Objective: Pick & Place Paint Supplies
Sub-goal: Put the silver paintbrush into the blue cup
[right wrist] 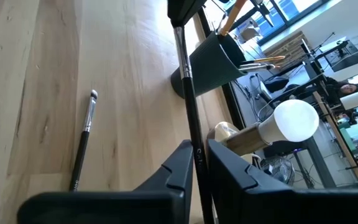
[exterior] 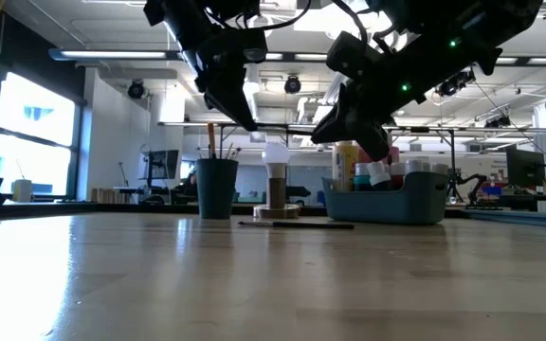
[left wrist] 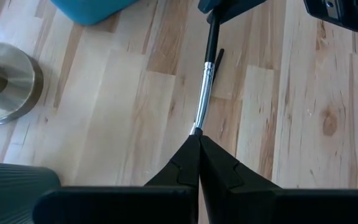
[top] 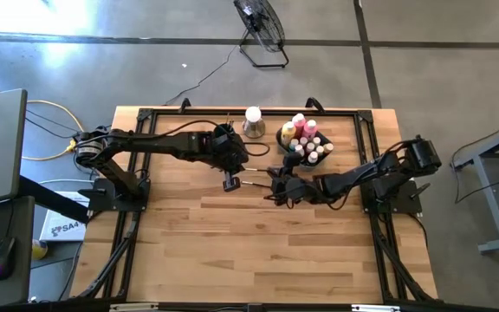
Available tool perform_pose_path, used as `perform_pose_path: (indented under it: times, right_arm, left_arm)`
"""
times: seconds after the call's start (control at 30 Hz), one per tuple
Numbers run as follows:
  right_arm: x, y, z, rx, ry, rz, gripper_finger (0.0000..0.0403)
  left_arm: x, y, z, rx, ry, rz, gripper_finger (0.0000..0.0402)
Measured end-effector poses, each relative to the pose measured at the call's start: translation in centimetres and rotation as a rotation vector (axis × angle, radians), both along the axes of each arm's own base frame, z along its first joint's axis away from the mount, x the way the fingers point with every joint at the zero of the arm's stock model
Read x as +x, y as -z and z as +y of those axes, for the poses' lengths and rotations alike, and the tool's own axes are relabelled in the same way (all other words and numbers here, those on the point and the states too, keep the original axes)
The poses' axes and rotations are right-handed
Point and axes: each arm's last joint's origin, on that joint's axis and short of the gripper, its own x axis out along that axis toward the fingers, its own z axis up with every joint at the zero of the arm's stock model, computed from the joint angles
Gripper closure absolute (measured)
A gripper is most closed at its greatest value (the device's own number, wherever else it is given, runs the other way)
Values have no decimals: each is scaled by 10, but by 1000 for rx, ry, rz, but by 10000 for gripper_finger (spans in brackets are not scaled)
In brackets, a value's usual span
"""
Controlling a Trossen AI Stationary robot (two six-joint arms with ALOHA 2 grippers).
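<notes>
Both claws grip one brush [left wrist: 205,81] mid-worktop: left claw [left wrist: 197,140] clamped shut, right claw [right wrist: 196,154] closing on it. Another brush [right wrist: 83,140] lies beside (bin [top: 294,149] near); the worktop's [top: 258,251] front half is bare.

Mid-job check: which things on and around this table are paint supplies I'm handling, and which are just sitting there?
Job:
- held brush, shared by left gripper and right gripper
- loose brush lying on the table
- paint bottles in the bin
- cup brushes

Just there:
- grey-blue bin
- dark cup
- white-bulb stand
- floor fan
</notes>
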Motion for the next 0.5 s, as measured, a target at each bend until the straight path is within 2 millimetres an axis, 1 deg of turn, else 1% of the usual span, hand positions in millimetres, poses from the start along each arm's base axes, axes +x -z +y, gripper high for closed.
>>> perform_pose_path:
  times: [0.5]
  right_arm:
    - [-1,2,0,0,-7,20,384]
  left_arm:
    - [0,0,-1,-21,18,-5,402]
